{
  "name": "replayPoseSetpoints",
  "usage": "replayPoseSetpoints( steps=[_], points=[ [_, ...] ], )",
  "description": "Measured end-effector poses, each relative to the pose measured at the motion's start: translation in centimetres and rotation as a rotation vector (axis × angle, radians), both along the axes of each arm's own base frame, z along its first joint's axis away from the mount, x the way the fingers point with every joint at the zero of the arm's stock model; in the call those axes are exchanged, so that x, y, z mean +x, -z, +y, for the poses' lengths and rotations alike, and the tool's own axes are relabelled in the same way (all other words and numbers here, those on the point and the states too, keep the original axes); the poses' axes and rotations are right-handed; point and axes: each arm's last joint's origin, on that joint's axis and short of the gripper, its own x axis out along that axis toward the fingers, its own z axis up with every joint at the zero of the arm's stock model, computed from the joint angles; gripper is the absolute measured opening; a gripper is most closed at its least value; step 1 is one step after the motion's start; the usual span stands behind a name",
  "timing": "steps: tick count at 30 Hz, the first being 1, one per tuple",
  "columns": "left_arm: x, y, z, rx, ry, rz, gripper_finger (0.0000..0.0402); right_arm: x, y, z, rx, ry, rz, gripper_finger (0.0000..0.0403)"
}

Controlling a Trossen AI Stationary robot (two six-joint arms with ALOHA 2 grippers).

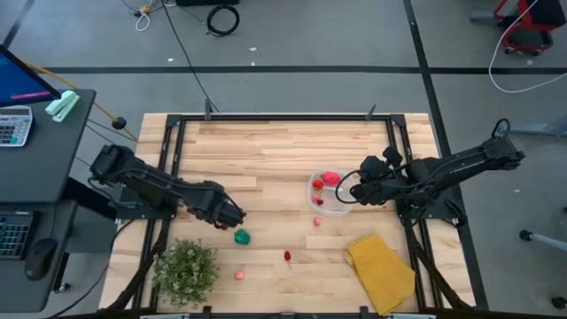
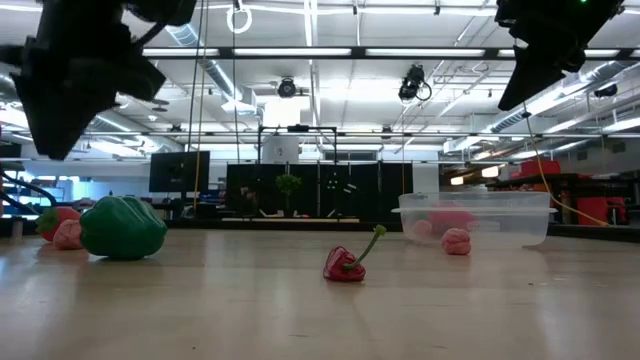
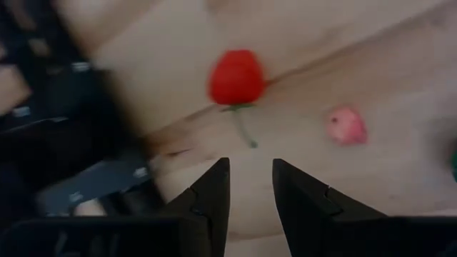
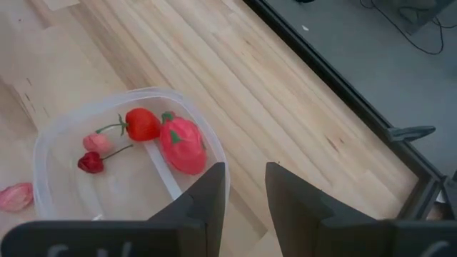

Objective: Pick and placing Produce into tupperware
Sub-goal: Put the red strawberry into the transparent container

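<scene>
My left gripper [image 3: 250, 175] hangs open above the wood near the table's left side, pointing down. A red round fruit with a thin stem [image 3: 236, 77] and a pink piece [image 3: 347, 126] lie on the wood just ahead of it. The green pepper [image 1: 242, 237] rests close by. My right gripper [image 4: 245, 178] stands open over the right rim of the clear tupperware [image 4: 50, 153], nothing between its fingers. Inside the tupperware lie a large red fruit [image 4: 182, 145], a small red one [image 4: 141, 123] and pink bits. More produce lies loose: a pink piece [image 1: 316, 221], a red one [image 1: 287, 257], another pink one [image 1: 239, 276].
A bushy green plant [image 1: 186, 268] stands at the near left corner. A folded yellow cloth [image 1: 381, 273] lies near the right front, below the tupperware. A black frame [image 1: 283, 116] runs around the tabletop. The middle and far wood is bare.
</scene>
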Motion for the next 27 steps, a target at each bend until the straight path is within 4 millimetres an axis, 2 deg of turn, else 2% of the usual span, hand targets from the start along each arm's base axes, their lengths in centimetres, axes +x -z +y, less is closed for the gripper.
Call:
replayPoseSetpoints(
  steps=[5, 11, 18, 27],
  points=[
    [-0.3, 2.3, 0.2, -0.037, 0.023, -0.015, 0.0115, 0.0, 0.0, 0.0, -0.009, -0.017, 0.009, 0.011],
    [-1.6, 3.6, 0.7, -0.011, 0.012, 0.065, 0.0132, 0.0, 0.0, 0.0, -0.009, -0.017, 0.009, 0.011],
    [-1.2, 3.8, 0.6, -0.024, 0.013, 0.021, 0.0166, 0.0, 0.0, 0.0, -0.01, -0.018, 0.01, 0.011],
    [-1.1, 3.8, 0.6, -0.014, -0.041, 0.01, 0.0172, 0.0, 0.0, 0.0, -0.01, -0.018, 0.01, 0.011]
  ],
)
